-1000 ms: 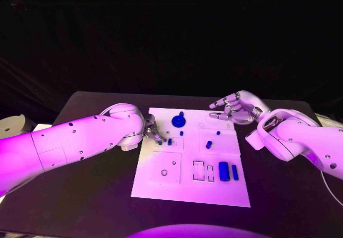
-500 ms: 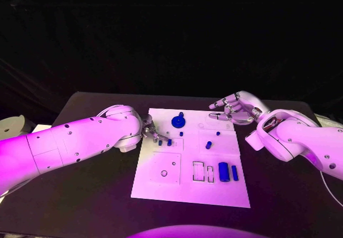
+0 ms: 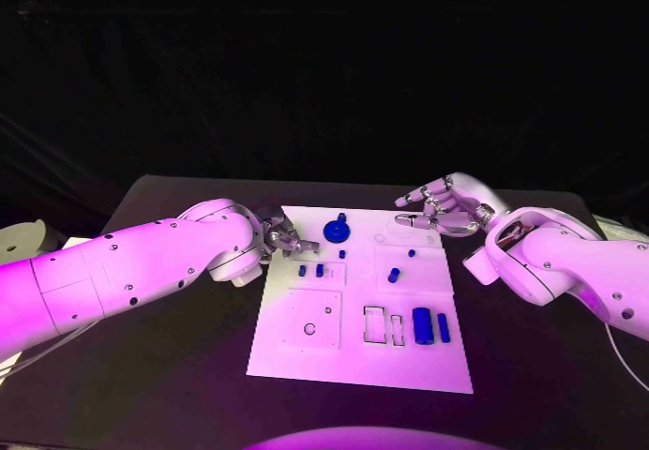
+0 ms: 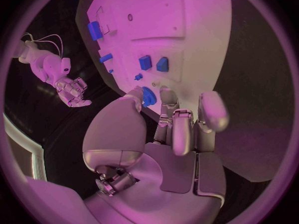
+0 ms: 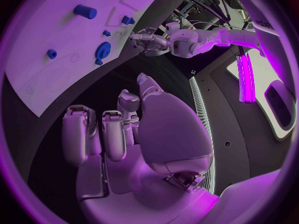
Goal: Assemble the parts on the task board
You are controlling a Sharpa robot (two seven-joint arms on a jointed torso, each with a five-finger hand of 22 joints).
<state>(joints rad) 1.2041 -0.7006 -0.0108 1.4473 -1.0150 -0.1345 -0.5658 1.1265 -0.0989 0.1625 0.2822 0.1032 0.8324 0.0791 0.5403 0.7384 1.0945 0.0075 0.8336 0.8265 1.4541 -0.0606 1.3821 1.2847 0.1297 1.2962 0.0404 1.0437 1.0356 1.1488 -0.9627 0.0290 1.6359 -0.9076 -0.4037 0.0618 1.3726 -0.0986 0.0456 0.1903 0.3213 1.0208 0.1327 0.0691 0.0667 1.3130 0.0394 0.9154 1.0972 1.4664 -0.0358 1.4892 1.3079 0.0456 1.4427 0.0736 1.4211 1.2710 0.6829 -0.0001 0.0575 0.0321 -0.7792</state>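
Drawn back slightly from two small blue pegs [image 3: 309, 270] near task board [image 3: 358, 361] left edge: left hand [image 3: 281, 239], fingers loosely apart, holding nothing. Right hand [image 3: 444, 208] hovering curled, empty, at far right corner. Likely light, rigid, slippery; best pinched across sides. Blue gear-like part [image 4: 149, 96] beside fingertips in left wrist view.

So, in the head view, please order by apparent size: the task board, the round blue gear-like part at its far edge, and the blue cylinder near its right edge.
1. task board, by far the largest.
2. blue cylinder.
3. round blue gear-like part.
The last two look close; the gear-like part lies farther from the camera, so their order is unsure.
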